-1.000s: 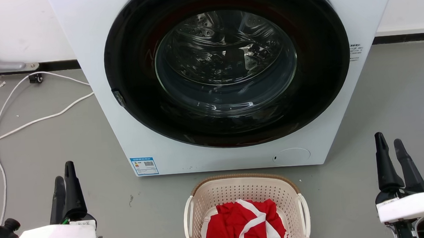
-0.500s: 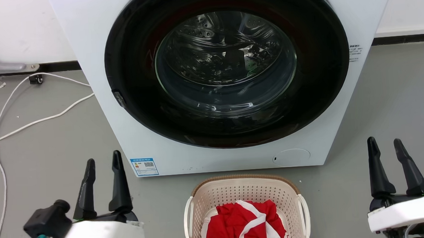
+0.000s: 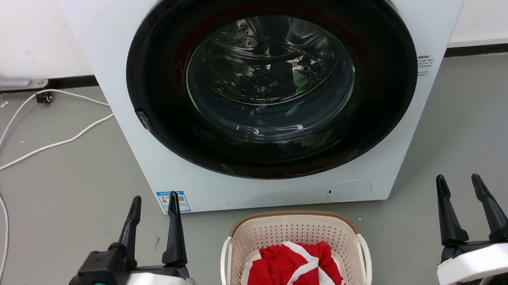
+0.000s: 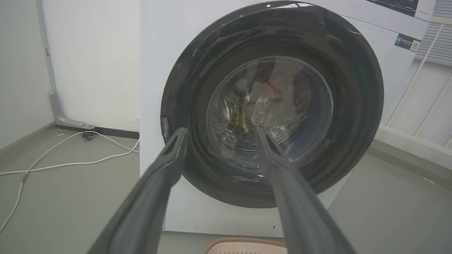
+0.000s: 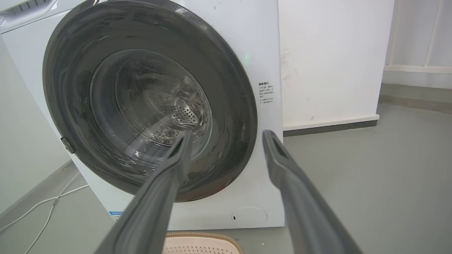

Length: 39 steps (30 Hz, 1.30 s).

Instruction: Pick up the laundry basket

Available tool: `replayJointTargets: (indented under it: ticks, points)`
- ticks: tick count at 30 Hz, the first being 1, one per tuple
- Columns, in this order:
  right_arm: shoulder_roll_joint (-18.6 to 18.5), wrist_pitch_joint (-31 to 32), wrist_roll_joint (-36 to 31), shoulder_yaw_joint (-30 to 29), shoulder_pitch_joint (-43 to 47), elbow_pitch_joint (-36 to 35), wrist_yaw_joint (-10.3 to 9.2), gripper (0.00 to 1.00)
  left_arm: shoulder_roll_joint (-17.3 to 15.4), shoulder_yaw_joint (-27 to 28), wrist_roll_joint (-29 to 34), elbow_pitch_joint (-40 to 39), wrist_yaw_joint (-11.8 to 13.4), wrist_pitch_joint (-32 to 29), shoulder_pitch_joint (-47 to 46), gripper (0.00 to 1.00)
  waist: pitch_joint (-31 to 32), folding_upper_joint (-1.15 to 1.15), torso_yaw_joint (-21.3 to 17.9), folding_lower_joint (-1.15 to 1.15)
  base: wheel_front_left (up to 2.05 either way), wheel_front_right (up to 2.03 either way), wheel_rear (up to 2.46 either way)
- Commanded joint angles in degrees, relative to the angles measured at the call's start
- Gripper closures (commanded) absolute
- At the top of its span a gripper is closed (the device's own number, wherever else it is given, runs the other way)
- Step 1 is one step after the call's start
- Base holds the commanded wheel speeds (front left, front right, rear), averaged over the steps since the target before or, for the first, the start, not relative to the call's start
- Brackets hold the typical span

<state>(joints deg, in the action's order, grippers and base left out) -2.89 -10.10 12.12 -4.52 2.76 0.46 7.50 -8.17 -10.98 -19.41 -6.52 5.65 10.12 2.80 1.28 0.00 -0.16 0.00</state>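
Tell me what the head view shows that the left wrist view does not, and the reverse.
The head view adds the red cloth inside the laundry basket, its white handles and the open right gripper. The left wrist view adds a white slatted panel beside the washing machine and a dark label on its upper corner. Both share the washing machine, the white cable on the floor, the basket's brown rim and the open left gripper.

The head view looks forward and down, close on the washing machine point(image 3: 404, 10). Both wrist views sit lower, facing its door point(image 3: 277, 158) from either side; all three share the laundry basket point(image 4: 247, 244) rim.
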Motion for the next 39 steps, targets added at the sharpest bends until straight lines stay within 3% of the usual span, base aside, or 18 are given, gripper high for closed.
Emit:
replayJointTargets:
  ticks: [1, 10, 18, 27, 39]
  points:
    - [0.0, -0.5, -1.4, 0.1, 0.5, -0.4, -0.02, 0.00, -0.6, -0.6, 1.4, -0.3, 0.5, 0.5, 0.0, 0.00, 0.0, 0.00, 0.0, 0.00, 0.00, 0.00, 0.00]
    - [0.0, -1.9, -7.2, 0.6, 1.1, -0.8, -0.02, 0.00, -2.2, -4.4, 5.4, 0.8, 1.5, 1.9, 0.6, 0.00, 0.2, 0.00, 0.0, 0.00, 0.00, 0.00, 0.00]
    - [0.0, -2.9, -9.1, 0.3, 1.8, -0.2, -0.02, 0.00, 0.0, -1.6, 5.6, 1.4, -2.9, 2.9, 1.8, 0.00, 0.3, 0.00, 0.1, 0.00, 0.00, 0.00, 0.00]
    - [0.0, -3.9, -9.0, -0.1, 2.1, 0.3, -0.02, 0.00, 2.8, 2.4, 10.1, 0.9, -7.8, 3.9, 3.6, 0.00, 0.4, 0.00, 0.0, 0.00, 0.00, 0.00, 0.00]
    - [0.0, -5.1, -12.7, -0.1, 2.7, -0.1, -0.02, 0.00, 4.5, 4.2, 16.2, 0.3, -10.7, 5.1, 4.7, 0.00, 0.8, 0.00, 0.0, 0.00, 0.00, 0.00, 0.00]
